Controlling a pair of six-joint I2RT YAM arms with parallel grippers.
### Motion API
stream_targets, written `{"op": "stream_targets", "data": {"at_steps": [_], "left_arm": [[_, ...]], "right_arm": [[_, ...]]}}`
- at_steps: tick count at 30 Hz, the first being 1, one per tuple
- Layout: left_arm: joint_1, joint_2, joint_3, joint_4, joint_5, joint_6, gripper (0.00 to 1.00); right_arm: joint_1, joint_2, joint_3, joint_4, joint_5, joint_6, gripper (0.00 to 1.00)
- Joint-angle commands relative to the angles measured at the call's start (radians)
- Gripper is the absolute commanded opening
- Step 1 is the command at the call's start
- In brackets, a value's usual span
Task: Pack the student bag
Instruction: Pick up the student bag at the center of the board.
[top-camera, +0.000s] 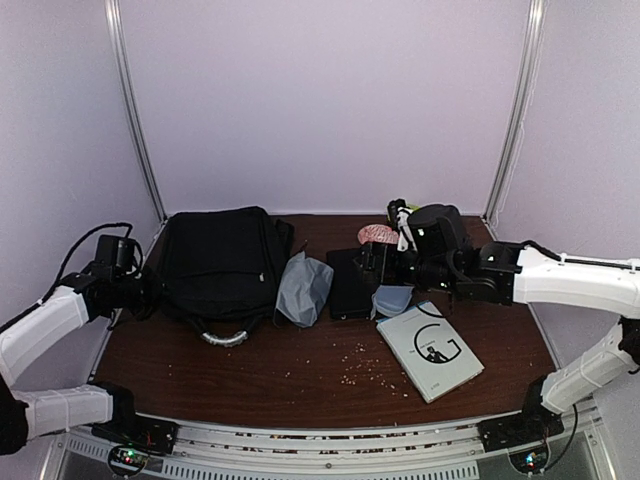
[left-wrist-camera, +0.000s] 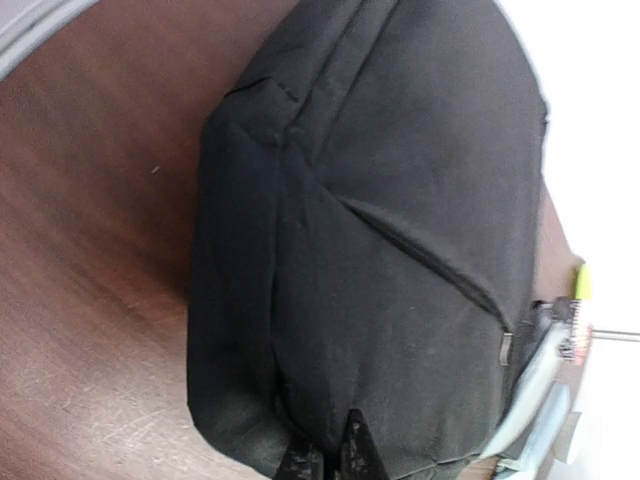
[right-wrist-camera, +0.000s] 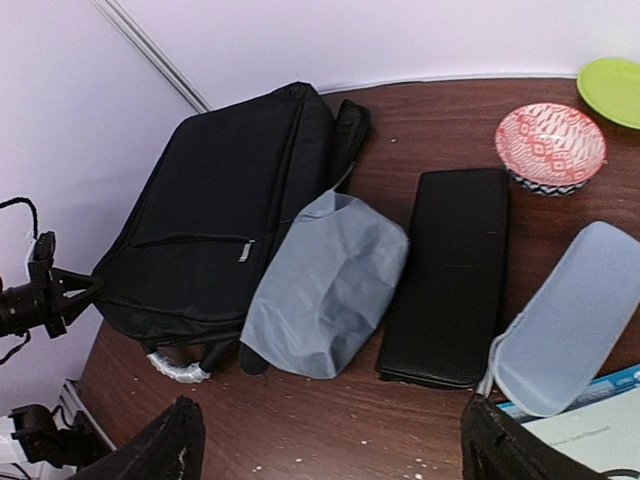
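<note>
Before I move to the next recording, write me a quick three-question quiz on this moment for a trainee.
1. True or false: the student bag lies flat on the table with its handle toward the arms' bases.
2. Multiple choice: what lies between the student bag and the flat black case? A) the grey pouch B) a water bottle C) a laptop
3. Fill in: the right end effector is ____ (open or shut), with nothing between its fingers.

Key: 1 true; 2 A; 3 open.
</note>
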Motion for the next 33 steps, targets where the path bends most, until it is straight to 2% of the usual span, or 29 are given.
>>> {"op": "stream_targets", "data": {"at_steps": [1,10,17,21,26,33], "left_arm": [[-0.01,-0.065,0.071,0.013,0.034,0.003,0.0],[-0.012,-0.176,0.074,-0.048,0.069,0.006,0.0],[-0.011,-0.303,0.05,-0.172,0.004,0.057,0.0],[-0.012,-0.339,0.001,-0.193,-0.003,0.066,0.0],[-0.011,-0.37,-0.018,-0.221,-0.019,0.09,0.0],[-0.012,-0.395,-0.027,-0.253,-0.046,0.115,0.0]], "right_arm": [[0.011,0.088,0.08,0.084,-0.123,0.115,0.87],[0.084,0.36,0.284,0.134,-0.227,0.248,0.8],[0.101,0.559,0.418,0.138,-0.23,0.313,0.74],[0.101,0.658,0.526,0.072,-0.215,0.317,0.7],[0.101,0.741,0.597,0.057,-0.25,0.345,0.66],[0.101,0.802,0.674,0.007,-0.256,0.367,0.54]]}}
